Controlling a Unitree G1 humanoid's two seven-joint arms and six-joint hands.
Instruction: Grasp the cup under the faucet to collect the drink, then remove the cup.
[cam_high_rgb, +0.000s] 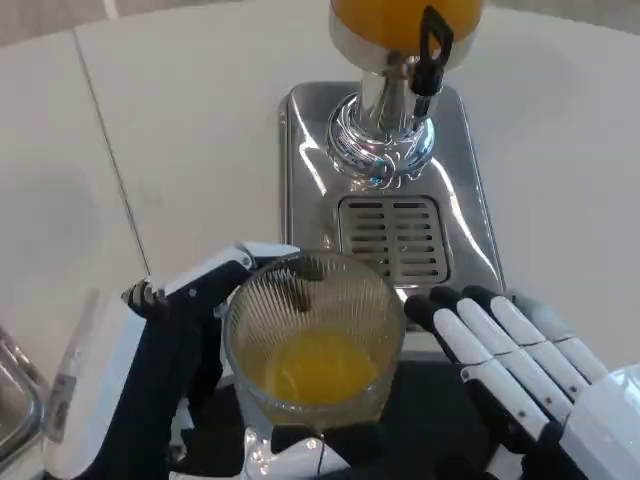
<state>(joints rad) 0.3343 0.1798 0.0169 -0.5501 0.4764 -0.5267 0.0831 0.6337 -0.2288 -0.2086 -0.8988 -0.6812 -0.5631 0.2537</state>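
A clear ribbed glass cup (314, 340) held glossy orange liquid. The dispenser base (300, 180) was polished, mirror-bright metal, with a slotted metal drip grate (392, 238). The faucet lever (435, 45) looked like black plastic. The left hand (190, 300) and right hand (510, 350) showed smooth white and black plastic. The table (180, 120) was matt white.

The ribbed clear glass cup (314, 340) with orange juice (318, 367) in it sits in front of the slotted metal drip grate (392, 238), between the left hand (165, 350) touching its left side and the right hand (510, 350) just right. Behind the grate stands the chrome dispenser column (385, 125) under the orange juice tank (385, 22), with the black faucet lever (435, 50) at its right, all on the steel base tray (300, 170) on the white table (180, 130).
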